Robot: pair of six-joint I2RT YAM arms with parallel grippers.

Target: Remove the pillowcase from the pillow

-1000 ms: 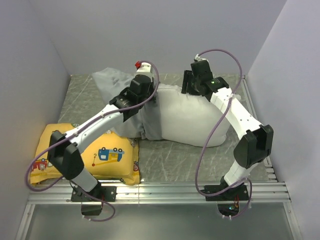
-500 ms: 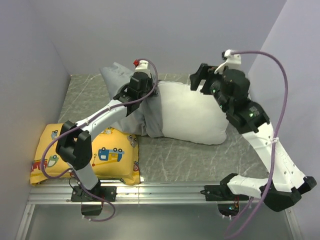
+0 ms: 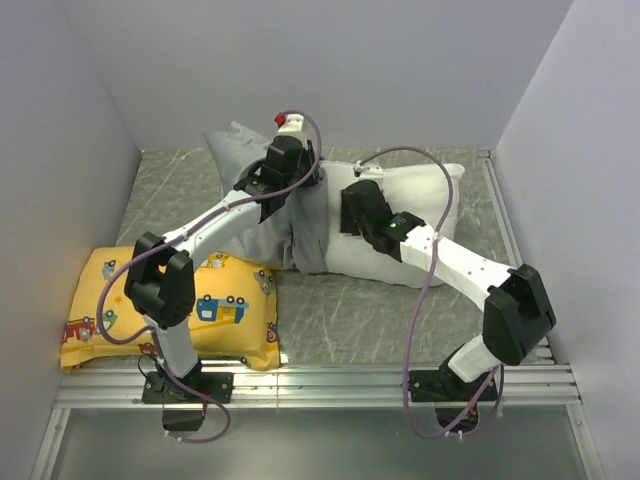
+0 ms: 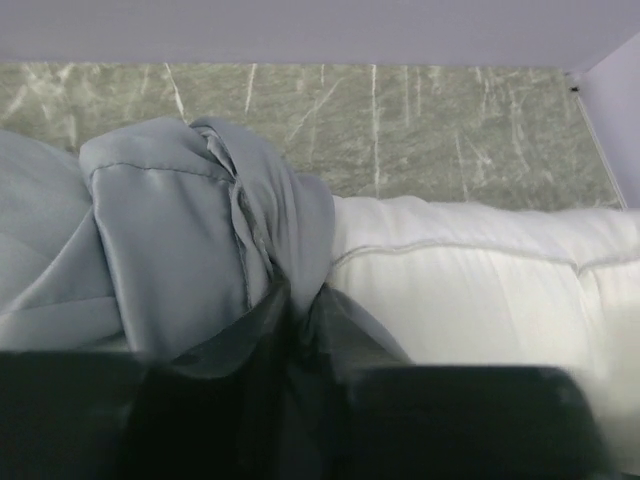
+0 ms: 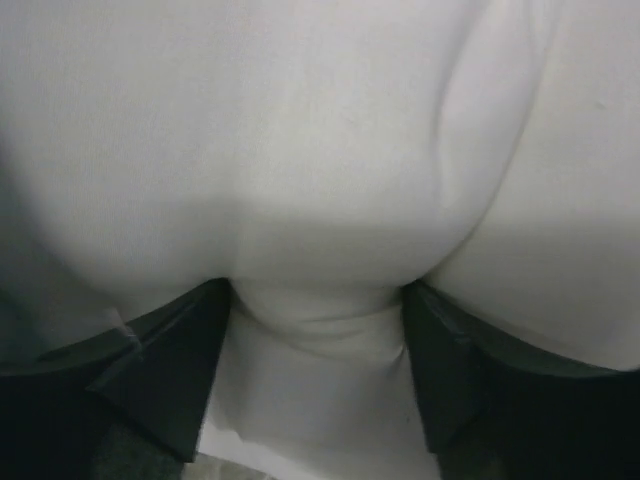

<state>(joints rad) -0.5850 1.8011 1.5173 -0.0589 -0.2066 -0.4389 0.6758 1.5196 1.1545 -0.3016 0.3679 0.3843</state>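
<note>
Shows the pillowcase (image 3: 305, 235) as plain grey cloth, thin and creased, bunched over the left end of the pillow (image 3: 410, 190) in the upper middle of the overhead frame. Covers only that end and leaves the rest of the pillow bare: white, plump, stretching right across the grey-green marbled surface (image 3: 340, 310). Heaps loose grey folds toward the back wall, up and left of the pillow.

Shows, in the left wrist view, a stitched hem and a gathered ridge of folds at centre left, with the pillow's piped seam running off to the right. Draws one fold straight down into the left fingers (image 4: 215, 385), dark and blurred along the bottom edge. Has them set narrow, closed on that fold of pillowcase.

Puts the right fingers (image 5: 165, 370) in the lower corners of the right wrist view, standing wide and pushed into the pillow. Fills the gap between them with a white bulge that touches both inner faces.

Places a yellow cushion (image 3: 170, 310) printed with vehicles at lower left of the overhead frame, its upper right corner near the pillowcase's lower edge.
</note>
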